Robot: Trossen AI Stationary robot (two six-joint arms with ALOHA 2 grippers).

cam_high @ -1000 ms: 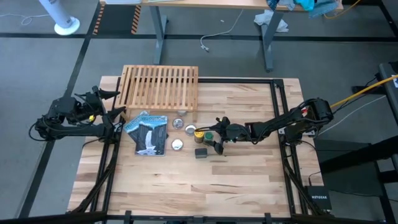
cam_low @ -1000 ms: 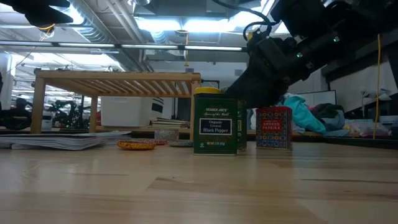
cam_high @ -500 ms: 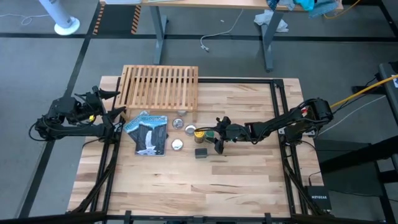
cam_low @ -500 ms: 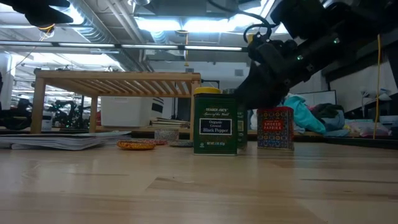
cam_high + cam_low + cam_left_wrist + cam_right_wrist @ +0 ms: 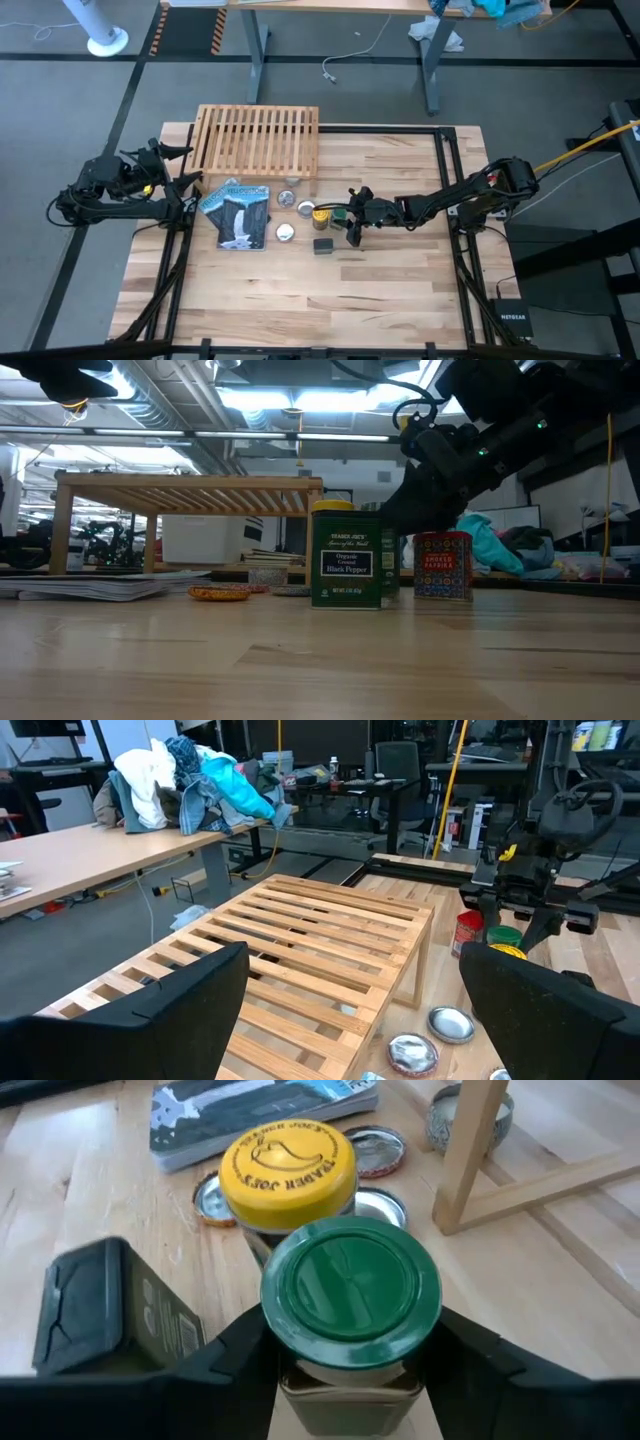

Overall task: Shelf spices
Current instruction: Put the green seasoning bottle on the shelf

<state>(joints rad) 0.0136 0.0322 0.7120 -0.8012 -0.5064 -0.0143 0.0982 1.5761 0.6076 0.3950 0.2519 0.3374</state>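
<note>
Right gripper closing on the green-capped jar, mid-table.

High view: the right gripper is reaching the spice cluster beside the slatted wooden shelf; the left gripper is waiting, fingers spread, at the table's left edge.
Low view: the boxy black tin and red tin are standing upright.
Right wrist view: fingers are pressing both sides of the upright, round green-capped jar, with the yellow-capped jar just beyond.

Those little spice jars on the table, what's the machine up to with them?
The right pincer sits around the green-capped jar, one finger on each side, with the yellow-capped jar and black tin close by. All the spices remain on the tabletop; none is on the wooden shelf yet. The left pincer waits at the table's left edge, open.
</note>
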